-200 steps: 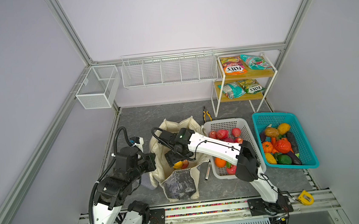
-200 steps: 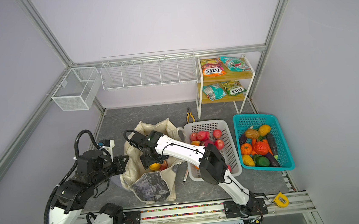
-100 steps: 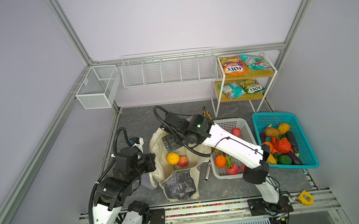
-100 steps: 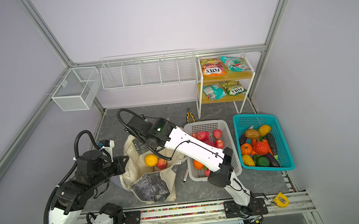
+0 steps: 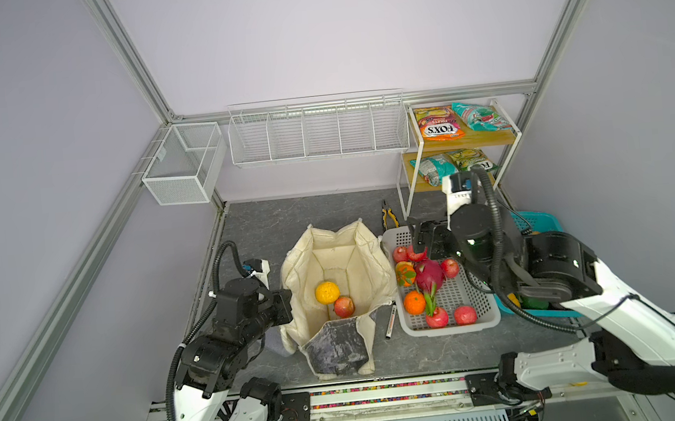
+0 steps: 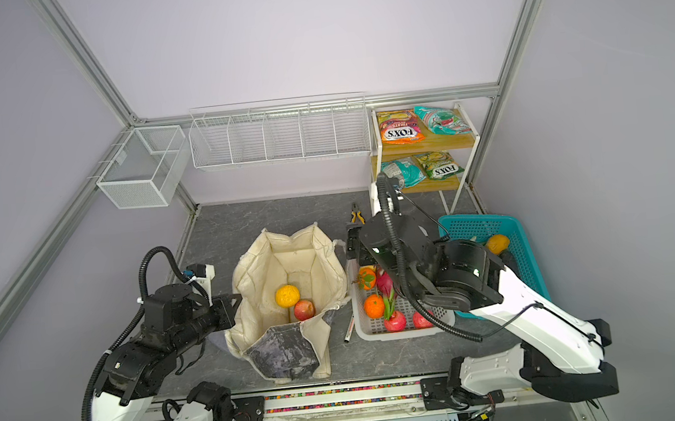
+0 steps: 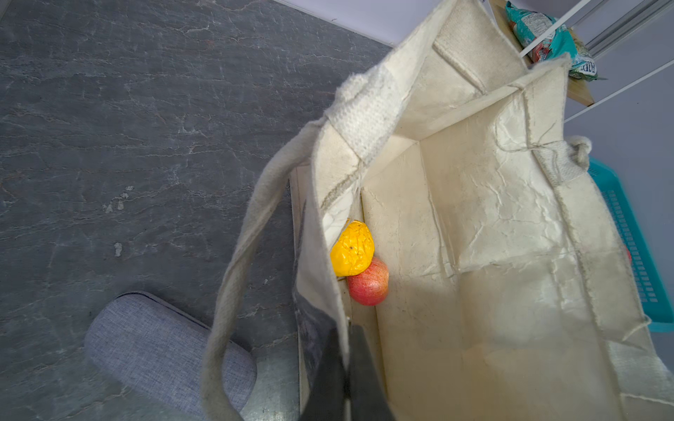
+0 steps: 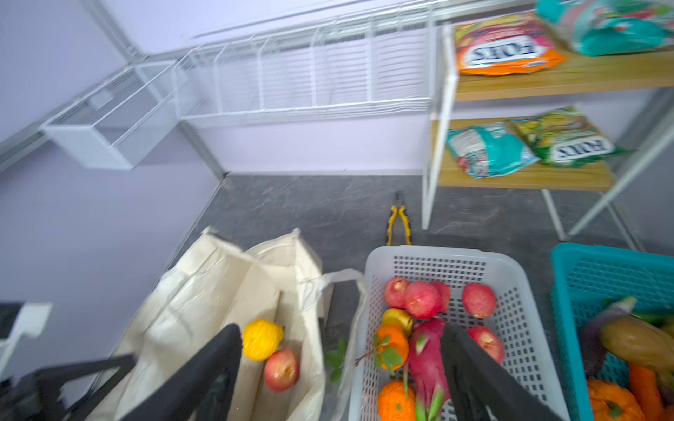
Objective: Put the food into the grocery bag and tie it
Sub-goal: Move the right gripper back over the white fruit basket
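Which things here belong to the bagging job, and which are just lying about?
Job: canvas bag; yellow fruit and apple inside it; dragon fruit in the white basket; snack packets on the shelf.
Lying about: pliers; pen; grey pouch; wire racks on the wall.

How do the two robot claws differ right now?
The left gripper is shut, pinching the rim of the canvas tote, while the right gripper stands wide open and holds nothing. The left gripper is at the tote's side edge. The right gripper hangs above the white basket of fruit, at its end nearest the tote. Both have dark fingers.
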You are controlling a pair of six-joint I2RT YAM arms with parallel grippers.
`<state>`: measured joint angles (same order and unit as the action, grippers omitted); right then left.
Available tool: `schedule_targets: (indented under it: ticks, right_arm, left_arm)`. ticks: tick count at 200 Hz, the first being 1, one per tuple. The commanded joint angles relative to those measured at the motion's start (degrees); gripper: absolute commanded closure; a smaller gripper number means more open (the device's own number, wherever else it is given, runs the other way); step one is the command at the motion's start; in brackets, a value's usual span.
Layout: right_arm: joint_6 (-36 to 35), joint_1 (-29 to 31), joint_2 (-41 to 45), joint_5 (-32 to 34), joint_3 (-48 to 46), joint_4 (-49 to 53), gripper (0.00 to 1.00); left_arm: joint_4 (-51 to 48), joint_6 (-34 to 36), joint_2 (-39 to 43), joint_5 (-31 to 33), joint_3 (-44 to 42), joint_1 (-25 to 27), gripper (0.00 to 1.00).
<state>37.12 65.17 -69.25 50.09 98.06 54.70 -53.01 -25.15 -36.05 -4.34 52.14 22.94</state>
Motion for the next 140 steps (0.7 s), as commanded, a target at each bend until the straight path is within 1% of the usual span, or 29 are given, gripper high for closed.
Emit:
schedule_targets:
  ticks: [1, 17, 26, 38, 63, 86, 102, 105, 120, 140]
  right_arm:
    - [10.19, -1.24, 2.06, 10.73, -5.59, -1.82, 0.12]
    - [20.73, -3.73, 1.78, 9.03, -5.95, 6.95, 0.12]
    - [25.81, -5.53, 1.5, 6.43, -6.16, 10.71, 0.12]
    - [31.18, -7.78, 1.57, 2.11, -7.84, 12.63, 0.12]
    - [40.77, -12.68, 2.54, -9.22, -14.24, 11.38, 0.12]
    - [46.09, -16.53, 2.74, -19.81, -19.41, 7.6, 0.12]
    - [49.25, -18.29, 2.3, -25.32, -22.3, 5.46, 0.11]
    - [51.38, -18.53, 2.14, -26.37, -22.67, 5.03, 0.11]
    - [55.6, -20.16, 1.61, -30.88, -25.46, 3.59, 0.09]
    - [59.24, -22.04, 0.45, -36.74, -28.28, 1.25, 0.07]
  left_arm:
    - [-1.27, 0.97, -0.12, -0.11, -0.85, 0.26, 1.0]
    - [-1.1, 1.04, -0.68, -0.41, -0.85, 0.21, 1.0]
    - [-1.11, 1.14, -0.75, -0.41, -0.81, 0.26, 1.0]
    - [-0.98, 1.24, -0.56, -0.25, -0.98, 0.23, 1.0]
    - [-0.84, 1.06, -0.05, -0.23, -1.25, 0.26, 1.0]
    - [-0.8, 1.26, -0.05, -0.49, -1.25, 0.25, 1.0]
    - [-0.74, 1.33, -0.16, -0.62, -1.34, 0.26, 1.0]
    - [-0.75, 1.33, -0.06, -0.65, -1.4, 0.26, 1.0]
    - [-0.63, 1.33, 0.29, -0.6, -1.51, 0.25, 1.0]
    - [-0.48, 1.33, 0.72, -0.58, -1.6, 0.2, 1.0]
